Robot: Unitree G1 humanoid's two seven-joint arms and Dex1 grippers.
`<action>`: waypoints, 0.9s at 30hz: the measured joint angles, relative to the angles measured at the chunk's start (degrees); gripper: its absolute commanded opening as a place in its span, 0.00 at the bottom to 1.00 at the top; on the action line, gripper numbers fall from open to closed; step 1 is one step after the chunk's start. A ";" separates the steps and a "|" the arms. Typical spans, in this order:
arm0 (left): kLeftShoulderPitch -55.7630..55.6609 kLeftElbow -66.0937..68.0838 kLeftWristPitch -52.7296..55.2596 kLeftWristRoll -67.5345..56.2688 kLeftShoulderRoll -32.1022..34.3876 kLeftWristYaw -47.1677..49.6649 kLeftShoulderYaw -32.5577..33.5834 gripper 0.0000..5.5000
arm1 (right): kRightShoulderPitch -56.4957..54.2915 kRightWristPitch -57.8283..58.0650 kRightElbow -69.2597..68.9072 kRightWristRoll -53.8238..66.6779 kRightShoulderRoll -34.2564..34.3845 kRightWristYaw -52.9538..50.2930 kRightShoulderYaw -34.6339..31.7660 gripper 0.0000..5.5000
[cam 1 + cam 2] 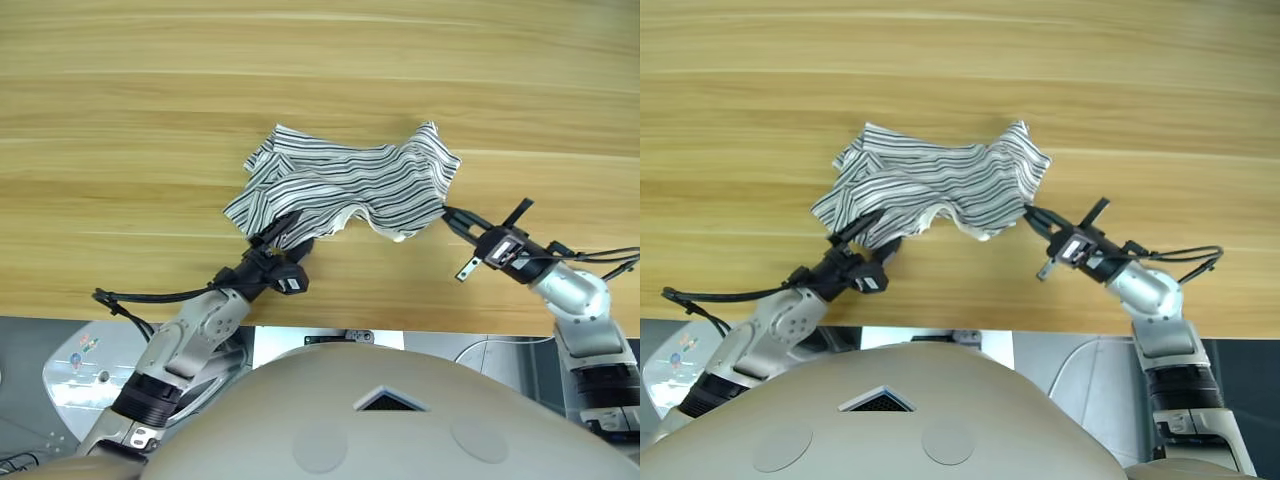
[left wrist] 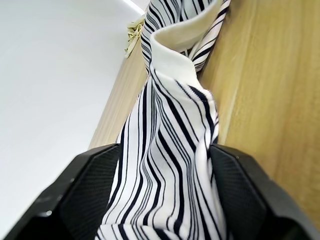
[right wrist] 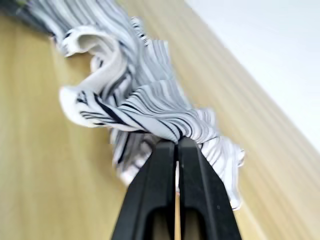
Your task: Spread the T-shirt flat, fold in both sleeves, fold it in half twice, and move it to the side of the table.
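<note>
The black-and-white striped T-shirt [image 1: 350, 180] lies bunched and wrinkled on the wooden table [image 1: 120, 130], stretched between my two grippers. My left gripper [image 1: 285, 235] is open around its near left edge, with striped cloth [image 2: 170, 160] running between the black fingers [image 2: 87, 195]. My right gripper [image 1: 452, 217] pinches the shirt's right edge, its two fingers [image 3: 165, 200] pressed together on a fold of fabric [image 3: 150, 110]. The cream collar band [image 2: 172, 47] curls up in the middle of the near edge.
Bare wood stretches far beyond the shirt and to both sides. The table's near edge [image 1: 400, 328] runs just behind my wrists. Cables [image 1: 150, 296] trail from the left arm.
</note>
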 measured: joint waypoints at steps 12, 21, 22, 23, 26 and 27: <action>-4.09 3.22 1.90 2.19 -4.82 1.44 -2.70 0.61 | -4.11 4.39 -1.81 -0.86 3.55 -0.62 -0.09 0.01; -3.69 3.15 2.70 2.21 -7.19 2.29 -6.91 0.61 | -15.25 13.18 -7.21 0.21 7.37 -2.81 -0.40 0.01; -3.35 2.92 2.70 2.09 -7.21 2.28 -7.26 0.61 | -15.84 13.96 -7.24 0.21 7.54 -2.88 -0.40 0.01; -3.13 2.77 2.71 2.02 -7.22 2.26 -7.39 0.61 | -16.45 14.95 -7.31 0.23 7.80 -2.92 -0.40 0.01; -2.18 2.30 2.85 0.83 -7.28 2.15 -7.69 0.61 | -19.20 17.57 -8.50 0.24 9.13 -3.15 -0.24 0.01; -2.09 2.28 3.05 0.83 -7.50 2.16 -7.68 0.61 | -19.91 18.02 -8.50 0.04 9.23 -3.16 -0.09 0.01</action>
